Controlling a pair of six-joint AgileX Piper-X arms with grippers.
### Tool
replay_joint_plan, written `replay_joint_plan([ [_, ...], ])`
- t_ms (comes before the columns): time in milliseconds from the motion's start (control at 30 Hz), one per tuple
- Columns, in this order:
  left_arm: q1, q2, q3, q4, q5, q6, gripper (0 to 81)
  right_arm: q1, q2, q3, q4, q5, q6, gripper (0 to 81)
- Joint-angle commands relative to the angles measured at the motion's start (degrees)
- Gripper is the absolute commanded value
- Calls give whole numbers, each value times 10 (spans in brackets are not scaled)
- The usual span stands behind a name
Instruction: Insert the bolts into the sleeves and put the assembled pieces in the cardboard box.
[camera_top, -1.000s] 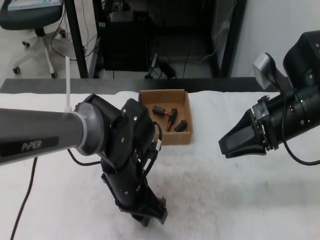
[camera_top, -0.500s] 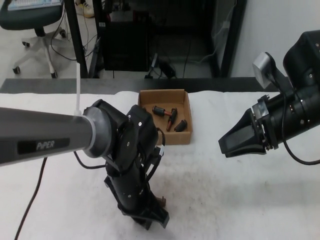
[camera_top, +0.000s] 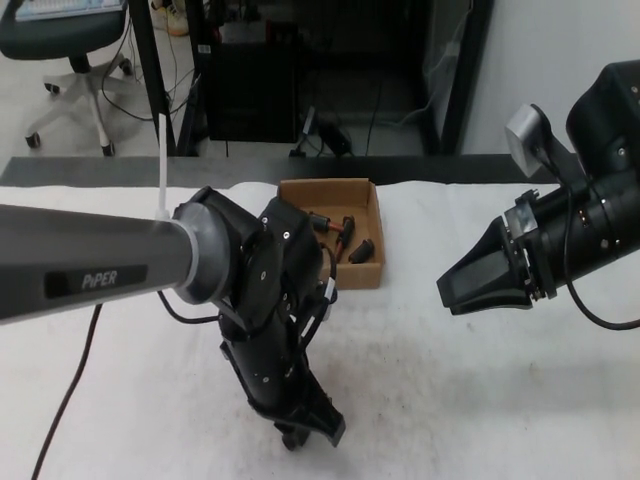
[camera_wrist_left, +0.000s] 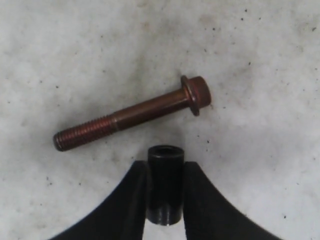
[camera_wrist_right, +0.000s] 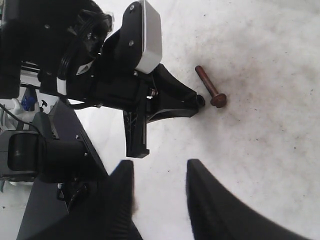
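A brown flanged bolt (camera_wrist_left: 135, 112) lies flat on the white bench cover. Just beside its shank, my left gripper (camera_wrist_left: 165, 167) is shut on a short black sleeve (camera_wrist_left: 165, 195), whose open bore faces the bolt. In the high view the left gripper (camera_top: 312, 428) points down near the bench's front edge. The right wrist view shows the bolt (camera_wrist_right: 210, 86) off the left gripper's tip (camera_wrist_right: 192, 102). My right gripper (camera_wrist_right: 159, 165) is open and holds nothing. It hangs above the bench's right side (camera_top: 455, 290). The cardboard box (camera_top: 330, 283) at the back centre holds several dark assembled pieces (camera_top: 345, 235).
The white cover (camera_top: 450, 390) stretches bare between the two arms. The left arm's thick grey link (camera_top: 90, 270) crosses the left half of the bench. Behind the bench stand black frame posts (camera_top: 150, 70) and an office chair (camera_top: 60, 40).
The left arm has swung a little to the right, and it now covers the bolt in the high view. The right arm has stayed still.
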Motion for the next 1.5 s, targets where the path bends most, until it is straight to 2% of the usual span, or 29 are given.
replay_joint_plan([
  [0, -2, -5, -3, -2, 1, 0, 3, 0, -5, -1, 0, -10, -5, 331],
  [133, -2, -18, -33, 24, 1, -44, 2, 0, -5, -1, 0, -10, -5, 331],
  [233, -2, -29, -48, -18, 1, -133, 2, 0, -5, -1, 0, -10, -5, 331],
  [367, -1, -33, -48, -130, -8, -359, 2, 0, -5, -1, 0, -10, -5, 331],
  [533, -2, -32, -48, -243, -85, -722, 2, 0, -5, -1, 0, -10, -5, 331],
  [700, -2, -30, -48, -252, -145, -920, 2, 0, -5, -1, 1, -10, -3, 331],
  [867, -2, -14, -48, -232, -150, -935, 2, 0, -5, -2, 1, -10, -3, 331],
  [1100, -2, 17, -48, -225, -107, -932, 2, 0, -5, -2, -10, -19, -3, 331],
  [1267, -2, 26, -48, -227, -83, -866, 2, 0, -5, -2, -19, -35, -3, 331],
  [1467, -2, 26, -46, -227, -68, -861, 10, 0, -5, -2, -35, -35, 4, 331],
])
